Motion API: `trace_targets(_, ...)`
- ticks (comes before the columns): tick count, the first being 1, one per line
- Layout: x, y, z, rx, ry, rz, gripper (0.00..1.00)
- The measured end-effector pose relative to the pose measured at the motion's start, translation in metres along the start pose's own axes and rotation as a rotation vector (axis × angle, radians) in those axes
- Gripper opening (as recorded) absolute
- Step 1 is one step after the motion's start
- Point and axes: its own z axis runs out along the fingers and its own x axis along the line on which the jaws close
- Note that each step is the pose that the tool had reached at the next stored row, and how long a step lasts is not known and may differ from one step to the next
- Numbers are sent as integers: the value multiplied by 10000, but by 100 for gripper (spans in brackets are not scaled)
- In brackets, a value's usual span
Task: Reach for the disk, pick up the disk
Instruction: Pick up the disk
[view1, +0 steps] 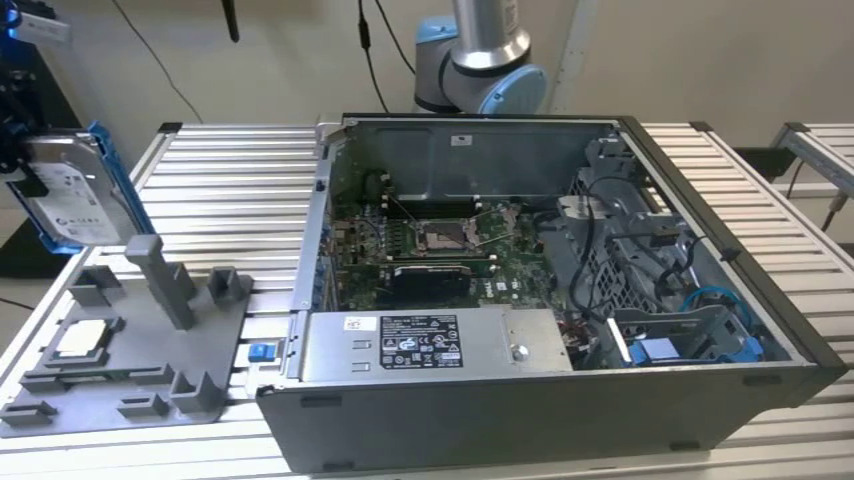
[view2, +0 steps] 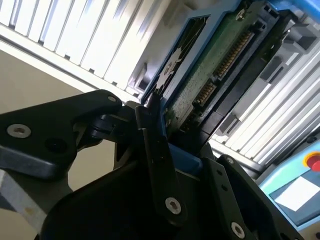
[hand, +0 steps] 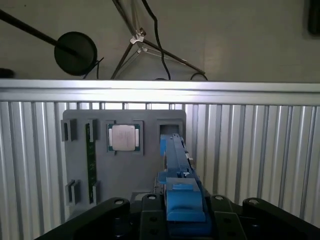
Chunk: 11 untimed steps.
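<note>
Exterior view: a flat rectangular silver-grey disk (view1: 67, 195) with a white printed label and blue plastic side rails stands upright on edge at the exterior view's left. It is pinched in the black hand and hangs clear above a grey plastic holder plate (view1: 120, 400). The plate lies on a ribbed aluminium surface (view1: 240, 200) and carries a small square silver chip (view1: 80, 338) in one of its recesses. An open grey metal computer case (view1: 534, 420) occupies the middle of the surface, to the exterior view's right of the plate. Behind it rises the silver and blue robot arm (view1: 481, 50).

Second wrist view: the black fingers (view2: 155, 145) are clamped on the disk (view2: 210, 80), whose green circuit-board face and blue rail are turned to the camera.

First wrist view: the hand (hand: 183, 205) grips the disk (hand: 176, 155), seen edge-on as a blue rail. Beyond it lies the plate (hand: 145, 175), holding the chip (hand: 123, 137) and a narrow green memory strip (hand: 91, 165) in separate recesses.
</note>
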Motion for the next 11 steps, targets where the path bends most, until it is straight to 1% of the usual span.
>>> trace_targets(5,0,-1,-12,-2,1,0,0)
trace_targets(11,0,-7,-114,1,-1,0,0)
